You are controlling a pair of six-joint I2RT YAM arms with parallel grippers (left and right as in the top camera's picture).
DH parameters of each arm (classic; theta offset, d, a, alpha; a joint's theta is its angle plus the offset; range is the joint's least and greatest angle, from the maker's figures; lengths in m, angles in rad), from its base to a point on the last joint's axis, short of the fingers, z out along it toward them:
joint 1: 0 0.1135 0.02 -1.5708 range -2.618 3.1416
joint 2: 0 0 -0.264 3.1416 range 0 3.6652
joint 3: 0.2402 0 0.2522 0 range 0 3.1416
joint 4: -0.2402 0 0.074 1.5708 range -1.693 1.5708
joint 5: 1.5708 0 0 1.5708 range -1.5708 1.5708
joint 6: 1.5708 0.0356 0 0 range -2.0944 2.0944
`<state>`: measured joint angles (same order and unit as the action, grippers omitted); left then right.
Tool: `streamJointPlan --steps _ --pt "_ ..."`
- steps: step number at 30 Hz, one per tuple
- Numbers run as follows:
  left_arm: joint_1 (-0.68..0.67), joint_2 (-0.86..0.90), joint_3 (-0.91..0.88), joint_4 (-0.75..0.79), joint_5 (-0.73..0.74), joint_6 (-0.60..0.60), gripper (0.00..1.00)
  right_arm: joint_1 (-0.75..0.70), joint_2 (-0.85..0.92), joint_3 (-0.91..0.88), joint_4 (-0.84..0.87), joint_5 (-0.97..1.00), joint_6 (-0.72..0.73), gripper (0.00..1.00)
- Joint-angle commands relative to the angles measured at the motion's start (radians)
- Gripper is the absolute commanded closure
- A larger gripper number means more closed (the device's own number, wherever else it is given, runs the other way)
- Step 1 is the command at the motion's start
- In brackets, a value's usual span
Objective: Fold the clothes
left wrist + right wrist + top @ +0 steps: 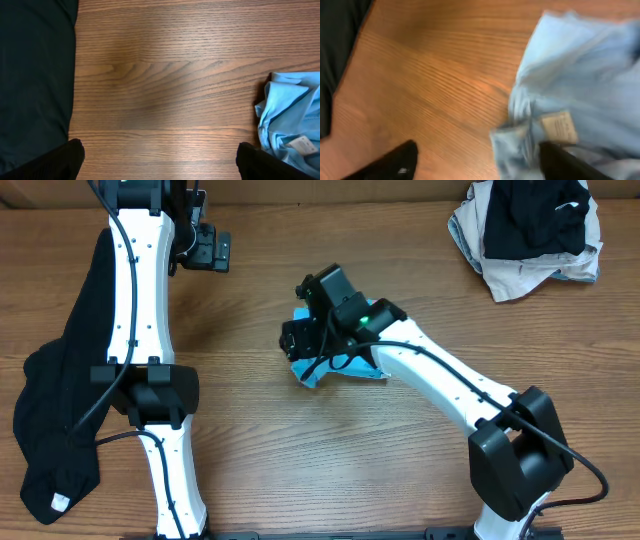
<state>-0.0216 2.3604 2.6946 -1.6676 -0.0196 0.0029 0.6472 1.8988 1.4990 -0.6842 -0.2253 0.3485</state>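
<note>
The light-blue T-shirt (310,372) lies bunched at the table's middle, mostly hidden under my right wrist. My right gripper (297,342) hovers over its left edge. In the right wrist view that gripper (480,162) is open; its right finger (565,162) is over the shirt's crumpled edge (580,75) by a white label (560,127), and its left finger is over bare wood. My left gripper (222,250) is open at the back left, above bare wood (160,162), with the shirt (292,120) to its right.
A long black garment (60,400) is stretched along the left side of the table, partly under my left arm, and shows at the left of the left wrist view (35,75). A heap of black and beige clothes (530,230) sits at the back right corner.
</note>
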Motion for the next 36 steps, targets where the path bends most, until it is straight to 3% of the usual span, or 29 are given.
streamJointPlan --steps 1,6,12,27,28,31,34,36 --pt "0.002 0.007 0.008 0.005 0.013 0.009 0.0 -0.018 -0.048 0.113 -0.104 0.016 -0.013 0.15" --pt "0.002 0.007 0.008 0.011 0.016 0.009 0.0 -0.075 -0.064 0.217 -0.318 0.098 -0.018 0.14" --pt "0.002 0.007 0.008 0.017 0.021 0.009 0.0 -0.16 -0.055 0.174 -0.455 0.159 0.135 0.23" --pt "0.002 0.007 0.008 0.024 0.021 0.009 0.0 -0.179 -0.039 -0.082 -0.132 0.21 0.266 0.37" --pt "0.002 0.007 0.008 0.024 0.021 0.009 0.0 -0.179 -0.039 -0.085 -0.117 0.214 0.264 0.4" --pt "0.002 0.007 0.008 0.024 0.021 0.009 0.0 -0.176 -0.039 -0.085 -0.043 0.205 0.219 0.63" --pt "0.002 0.007 0.008 0.024 0.021 0.009 0.0 -0.159 -0.039 -0.085 0.008 0.203 0.201 0.94" --pt "0.002 0.007 0.008 0.024 0.021 0.009 0.0 -0.155 -0.039 -0.085 0.017 0.202 0.201 0.96"
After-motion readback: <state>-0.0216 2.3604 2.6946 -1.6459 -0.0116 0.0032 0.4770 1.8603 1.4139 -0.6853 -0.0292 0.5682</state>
